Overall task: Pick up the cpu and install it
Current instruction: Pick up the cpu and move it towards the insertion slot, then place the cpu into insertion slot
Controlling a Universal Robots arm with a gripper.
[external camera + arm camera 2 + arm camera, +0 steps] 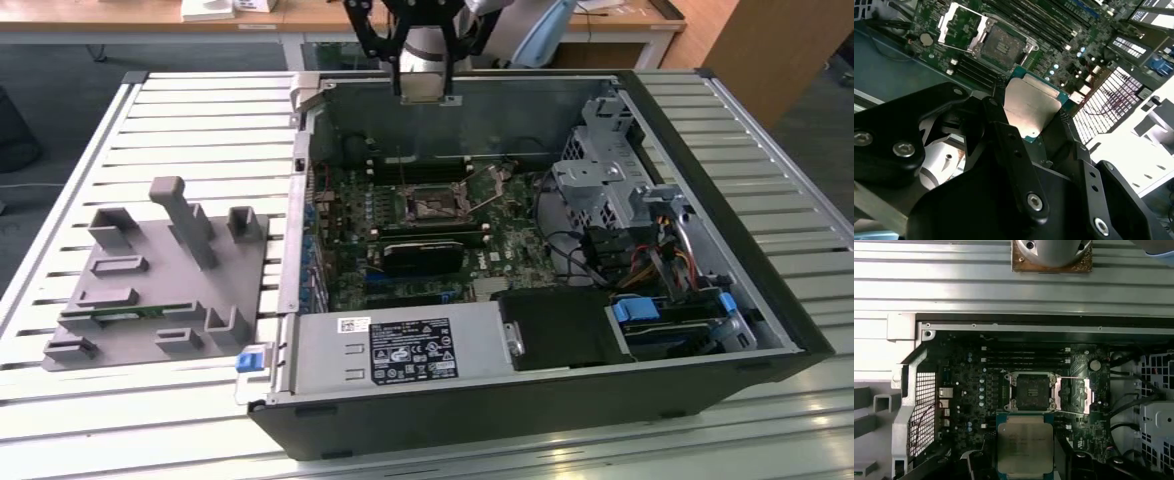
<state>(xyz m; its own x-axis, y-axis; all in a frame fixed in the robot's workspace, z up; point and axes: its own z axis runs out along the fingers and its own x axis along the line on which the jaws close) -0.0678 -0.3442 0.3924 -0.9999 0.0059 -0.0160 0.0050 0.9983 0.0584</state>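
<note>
The cpu [1031, 107] is a flat square chip with a silver-grey metal top, and my gripper [1031, 106] is shut on it by two opposite edges. The black fingers [999, 92] press its sides. In the first wrist view the cpu [1024, 445] hangs a little short of the bare socket [1031, 390], whose metal lid [1076, 395] is swung open to one side. In the exterior view my gripper [427, 92] hovers above the far wall of the open computer case [694, 220], well above the socket [434, 205] on the motherboard.
A grey holder tray [160, 280] with posts and a green memory stick [127, 312] lies on the slatted table at the exterior view's left. Inside the case are a black block [427, 255], the power supply [400, 350] and a drive cage [601, 180] with cables.
</note>
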